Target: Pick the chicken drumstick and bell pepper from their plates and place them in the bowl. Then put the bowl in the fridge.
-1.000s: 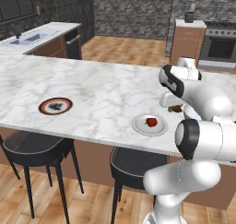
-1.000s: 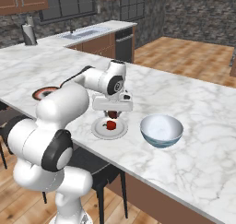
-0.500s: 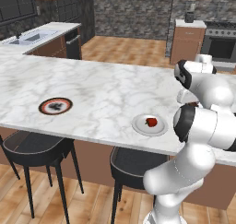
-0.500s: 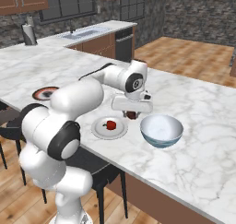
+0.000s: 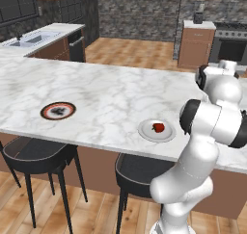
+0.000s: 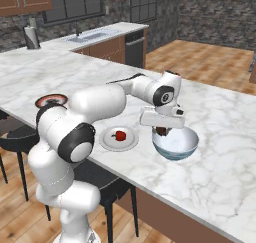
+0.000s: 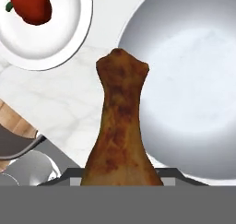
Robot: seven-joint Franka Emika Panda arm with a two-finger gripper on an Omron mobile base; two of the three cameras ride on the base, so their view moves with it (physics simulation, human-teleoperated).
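Drumstick [image 7: 120,126] transport is nearly over: within the last second the arm has swung the chicken drumstick away from above the white plate [image 6: 106,140] and brought it to the bowl [image 6: 176,146]. A second ago the gripper [image 6: 162,130] sat over that plate; half a second ago it was between plate and bowl; now it hangs at the bowl's near rim. In the hand view the brown drumstick rises from between the fingers, its narrow end lying just over the bowl's [image 7: 184,89] edge, with the white plate [image 7: 73,43] beside the bowl. The fingers are partly closed and clamped on the drumstick's thick end, with no change in their spread.

The bell pepper [image 6: 119,135] lies untouched on the white plate, just beside the bowl on the tabletop [image 6: 230,152]. Farther from the bowl, the red-rimmed plate [image 5: 58,110] is bare.

My reading is that the first placement is about to finish: the drumstick looks to be at the rim rather than the middle, so a slight carry inward before release seems wise. The pepper and the fridge step remain.
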